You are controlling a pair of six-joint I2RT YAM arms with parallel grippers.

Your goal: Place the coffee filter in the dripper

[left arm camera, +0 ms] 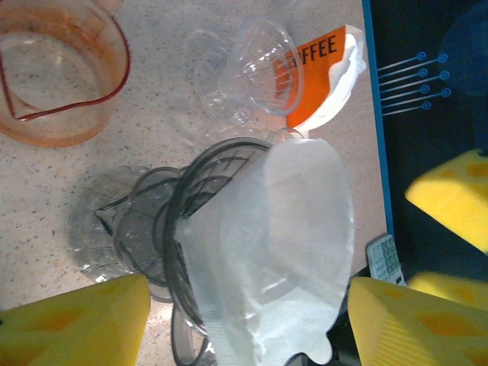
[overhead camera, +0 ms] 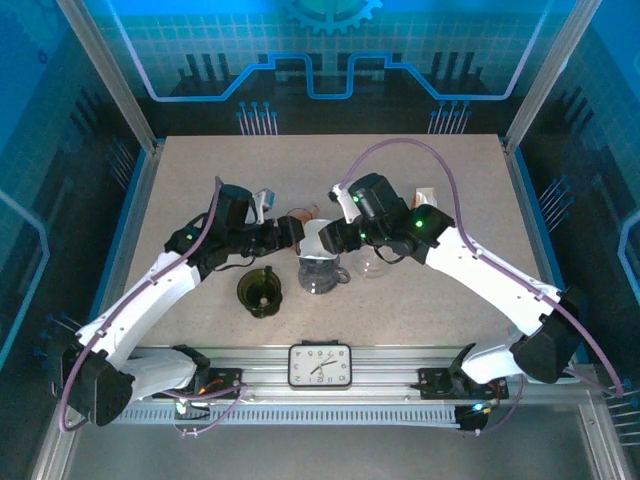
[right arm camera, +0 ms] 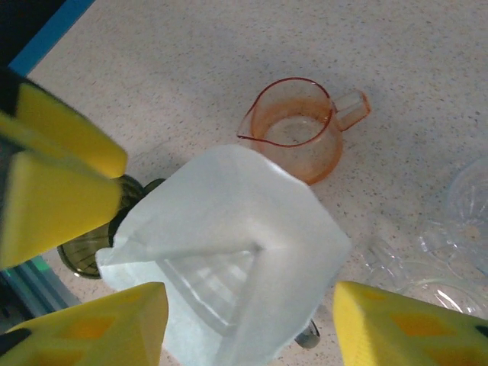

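Orange pitcher (right arm camera: pixel 296 131) just beside dripper (left arm camera: pixel 156 229)

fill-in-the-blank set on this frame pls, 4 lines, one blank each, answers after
1. The coffee filter sitting in the smoky dripper is ___ in colour.
2. The jug beside it is tinted ___.
3. The empty dripper left of it in the top view is dark ___.
4. On the rail at the near edge stands a ___.

Answers: white; orange; green; clock
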